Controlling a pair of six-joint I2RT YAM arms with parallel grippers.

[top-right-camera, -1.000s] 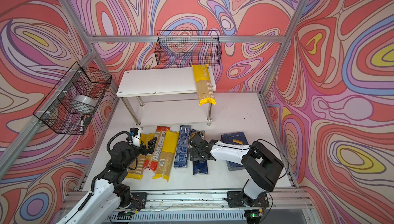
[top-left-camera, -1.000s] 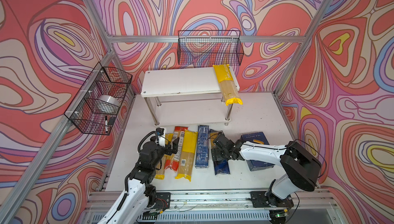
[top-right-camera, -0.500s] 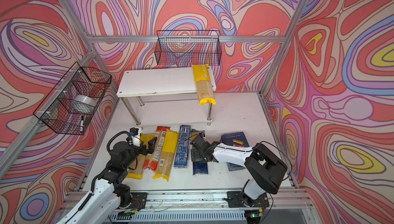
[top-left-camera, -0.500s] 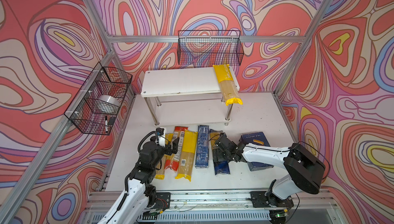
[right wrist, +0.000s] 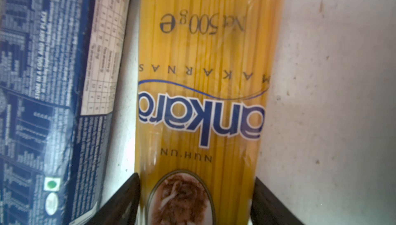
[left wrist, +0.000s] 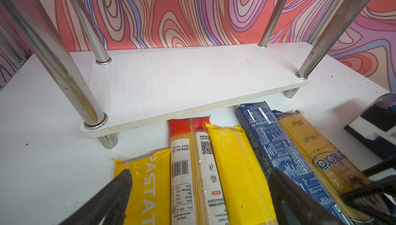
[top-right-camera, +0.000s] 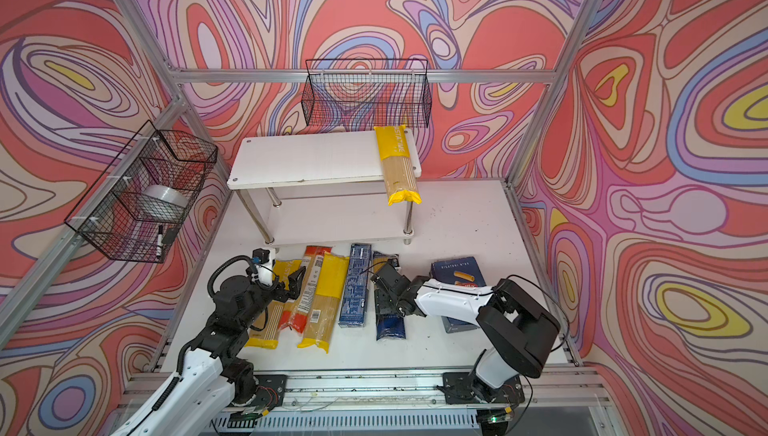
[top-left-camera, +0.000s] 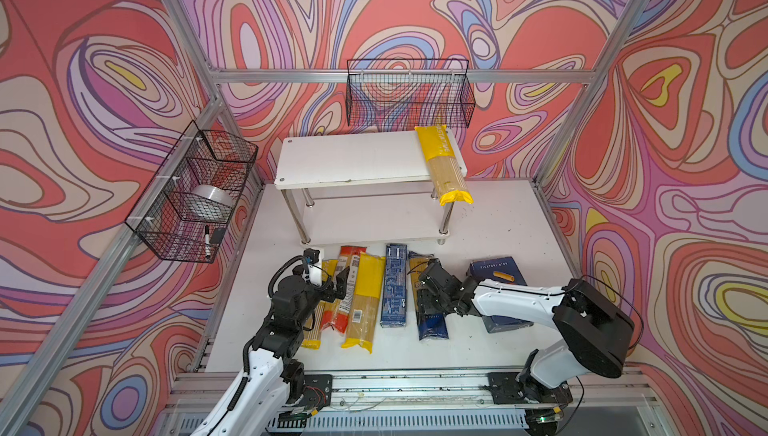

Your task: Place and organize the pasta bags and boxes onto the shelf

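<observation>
Currently the right gripper [right wrist: 196, 180] is set down over the ankara packet [right wrist: 199, 84]. Its jaws are spread to the packet's width, with one black finger [right wrist: 126, 200] at each long edge. Whether the packet is actually squeezed cannot be told. The left gripper [left wrist: 199, 194] is held with jaws wide apart and nothing between them, well above the left-arm end of the packet row.

Places are given from the shelf [top-left-camera: 353, 160]. The ankara packet is laid flat on the table [top-left-camera: 498, 214] just in front of the lower tier, near the right-arm front leg, lengthwise toward the shelf.

- **Row, running toward the left-arm front leg:** just beside the ankara packet is the long narrow blue box [top-left-camera: 394, 288]. Next are the plain yellow packet [left wrist: 237, 166], the red-ended packet [left wrist: 190, 159] and the yellow "PASTA" packet [left wrist: 147, 181].
- **Rigatoni box:** the rigatoni box [top-left-camera: 496, 274] is laid flat past the shelf's right-arm end, partly covered by the right arm.
- **Top tier:** the yellow-ended packet [top-left-camera: 442, 164] is laid crosswise at the right-arm end, its near end overhanging the front edge.
- **Baskets:** a black wire basket [top-left-camera: 409, 93] is hung on the wall behind the shelf. A second wire basket [top-left-camera: 191, 193] is hung on the wall off its left-arm end.
</observation>
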